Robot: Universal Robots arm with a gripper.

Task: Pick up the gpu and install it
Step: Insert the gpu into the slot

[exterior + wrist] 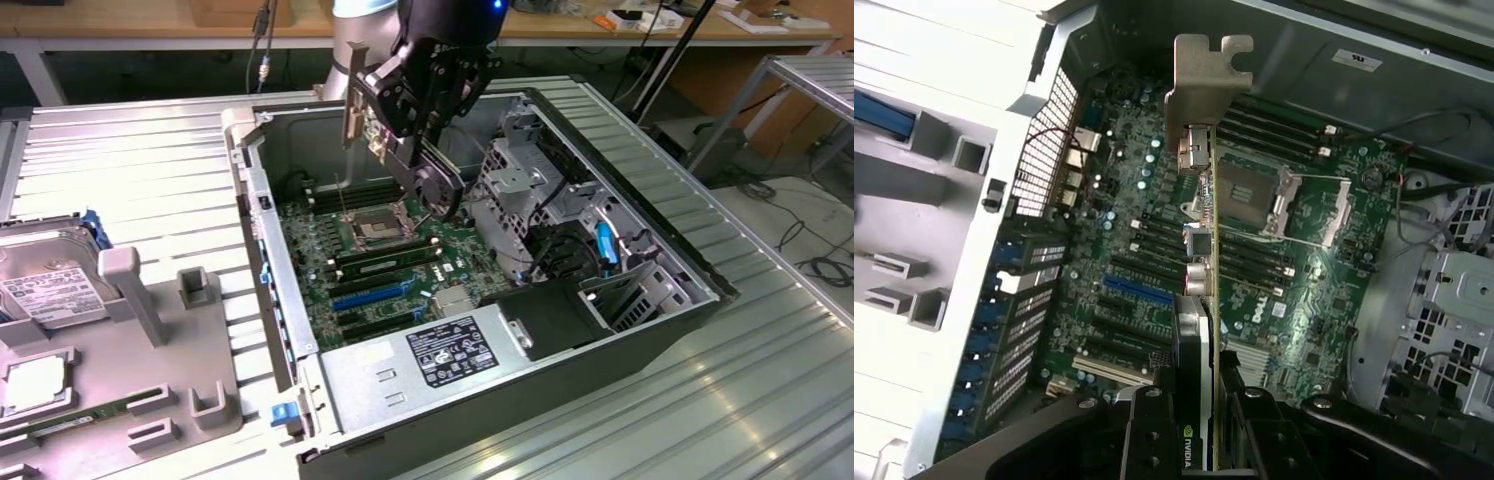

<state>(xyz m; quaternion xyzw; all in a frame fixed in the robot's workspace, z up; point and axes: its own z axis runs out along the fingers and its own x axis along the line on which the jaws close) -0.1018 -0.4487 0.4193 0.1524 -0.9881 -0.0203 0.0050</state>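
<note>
gpu clamped in gripper over the motherboard.

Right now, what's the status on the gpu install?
Gripper shut on the gpu. Card over the motherboard in the open case, not seated. Nothing seen between them.

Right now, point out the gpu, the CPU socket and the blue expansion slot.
gpu (1198,245), wrist view, midway along its bracket edge.
CPU socket (1279,195), wrist view, centre of the socket.
blue expansion slot (1139,290), wrist view, middle of the slot.
</note>
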